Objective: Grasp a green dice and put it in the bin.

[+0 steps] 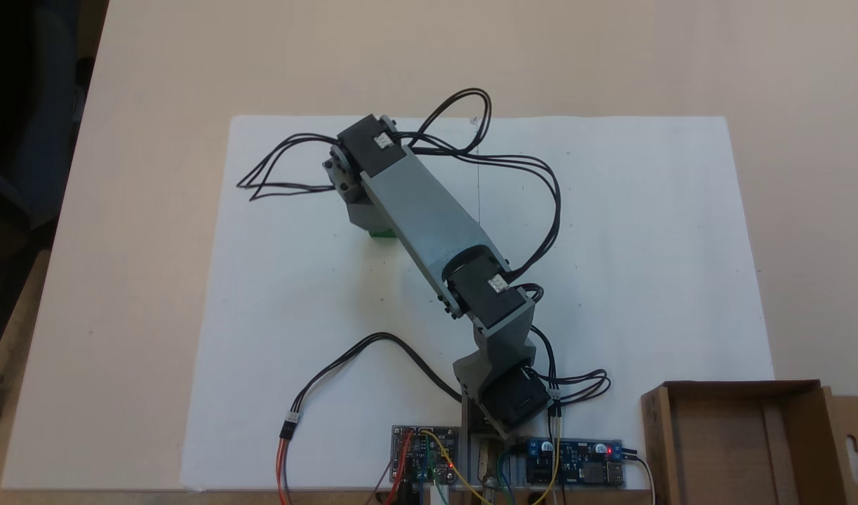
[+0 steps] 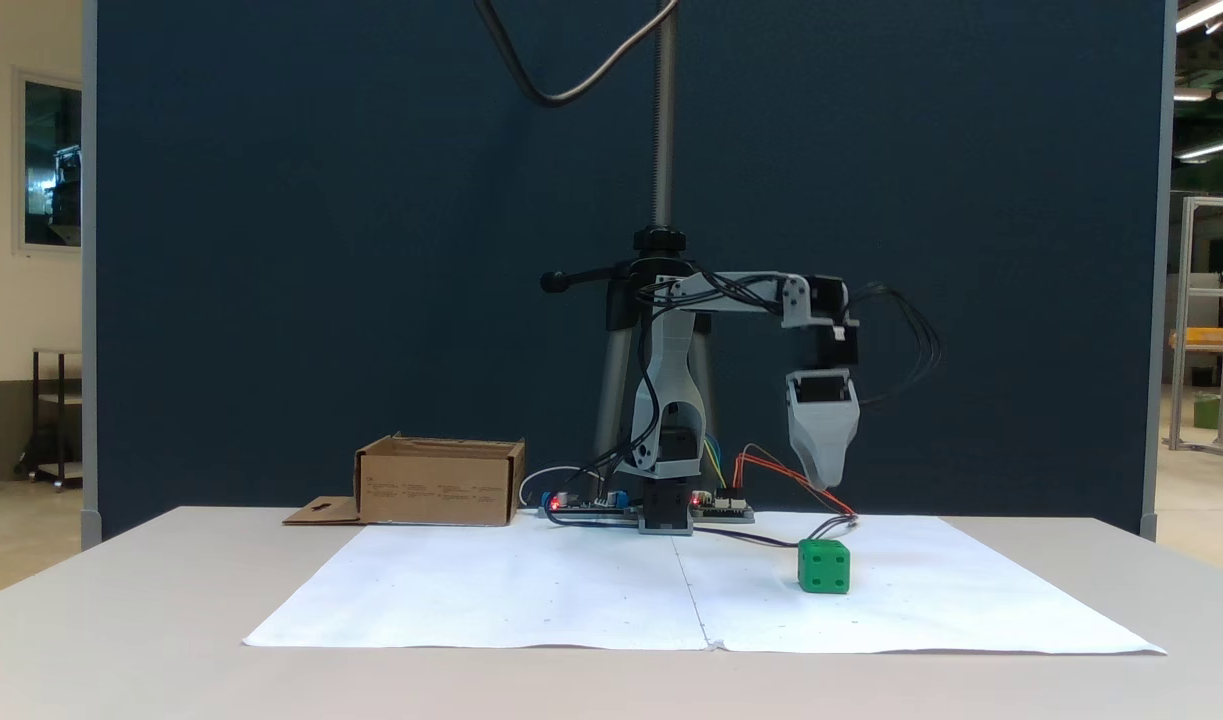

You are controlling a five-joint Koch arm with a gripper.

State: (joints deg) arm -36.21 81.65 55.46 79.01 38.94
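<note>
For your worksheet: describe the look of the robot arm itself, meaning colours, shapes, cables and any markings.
The arm is built of boxy grey plastic links joined by black motor blocks, two bearing small white labels. Bundles of thin black cables loop loosely between the joints. The gripper is a pale grey, tapering piece. At the base sit circuit boards with red lights and coloured wires.

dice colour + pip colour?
Bright green dice with darker green pips, clearest in the fixed view from the front, on the white paper.

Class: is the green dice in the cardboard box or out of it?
Out. The green dice sits on the white paper, apart from the box.
</note>
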